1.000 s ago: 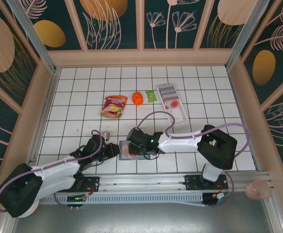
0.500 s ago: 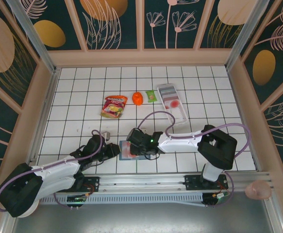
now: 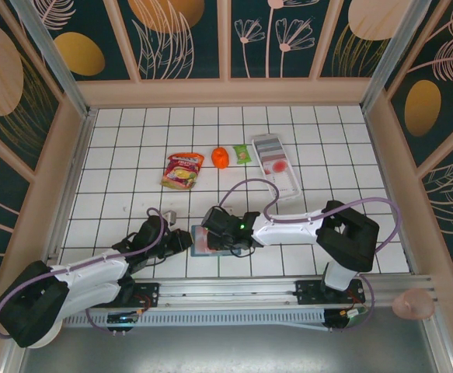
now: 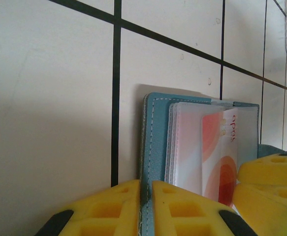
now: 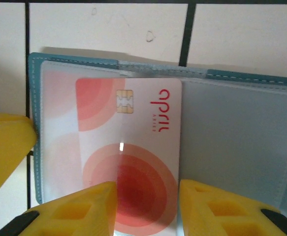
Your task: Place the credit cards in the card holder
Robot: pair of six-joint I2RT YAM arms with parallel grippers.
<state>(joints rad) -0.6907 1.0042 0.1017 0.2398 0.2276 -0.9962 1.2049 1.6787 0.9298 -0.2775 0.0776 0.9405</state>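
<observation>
I recorded only slight movement over the last second. In the overhead view the right gripper (image 3: 217,231) had edged a little leftward over the card holder (image 3: 198,235), while the left gripper (image 3: 181,240) had held its place at the holder's left edge, near the arm bases. In the left wrist view, the left gripper (image 4: 146,199) had its pads slightly apart with the teal edge of the card holder (image 4: 155,137) between them, pinning it open on the tiled table (image 4: 49,98). In the right wrist view, the right gripper (image 5: 147,199) stood part open, fingertips over the near end of one credit card (image 5: 128,137). I judged it to be bearing down on the card rather than pinching it. The card lay flat on the left leaf of the card holder (image 5: 241,128), chip end away from the gripper. I could not tell whether its leading edge had entered a clear sleeve. In my judgement the shift was an insertion stroke under way and not yet complete. A red-marked item on the white tray (image 3: 287,177) was too small to identify.
</observation>
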